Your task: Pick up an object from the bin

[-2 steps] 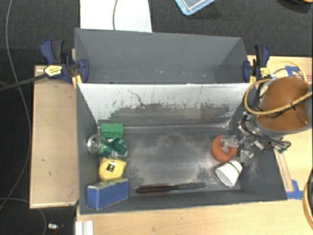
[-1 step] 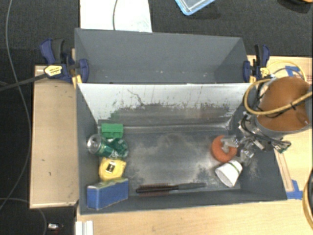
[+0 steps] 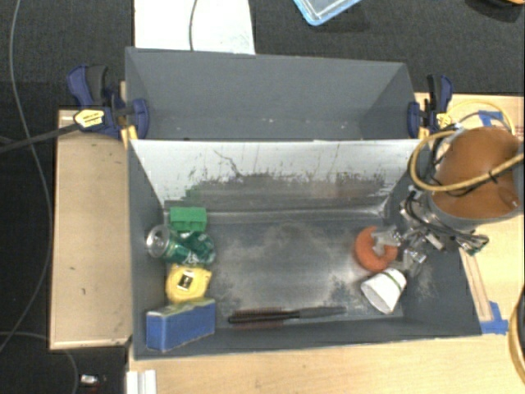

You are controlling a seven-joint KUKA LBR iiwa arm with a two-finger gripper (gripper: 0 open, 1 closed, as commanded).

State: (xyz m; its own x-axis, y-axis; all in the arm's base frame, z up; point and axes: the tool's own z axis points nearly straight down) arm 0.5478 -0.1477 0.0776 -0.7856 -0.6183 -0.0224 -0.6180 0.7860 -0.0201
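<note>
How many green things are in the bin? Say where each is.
2. A green block by the left wall; a green-and-silver can just in front of it. More could hide beneath the arm.

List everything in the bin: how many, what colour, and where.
bin: one, grey, middle of view
green block: one, green, left side
can: one, green and silver, beside the green block
tape measure: one, yellow, in front of the can
blue block: one, blue, front left corner
pen-like stick: one, dark, along the front wall
round thing: one, orange, right side
cup-like thing: one, white, front right
gripper: one, dark, beside the round thing
arm cover: one, orange-brown, over the right rim
</note>
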